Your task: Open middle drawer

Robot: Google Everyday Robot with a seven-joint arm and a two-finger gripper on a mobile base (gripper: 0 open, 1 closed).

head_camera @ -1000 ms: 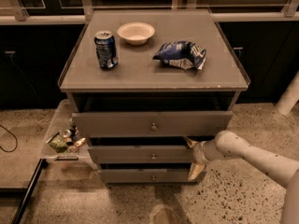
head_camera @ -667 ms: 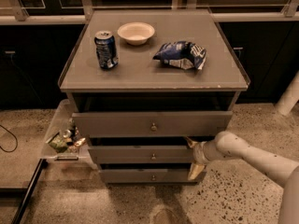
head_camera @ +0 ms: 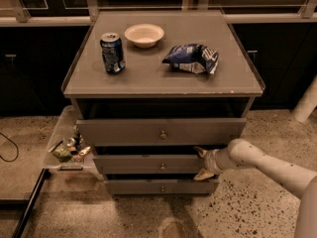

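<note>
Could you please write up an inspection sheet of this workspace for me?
Surface: grey cabinet top, carrying three items.
Job's things: middle grey drawer with small round knob, its inside not showing.
Clutter: blue drink can, white bowl, crumpled blue snack bag; clear bin of litter left of the cabinet.
Grippers: gripper at the middle drawer's right end, on a white arm.
Cables: black cable on the floor, left.
Surroundings: speckled floor, dark cabinets behind.
</note>
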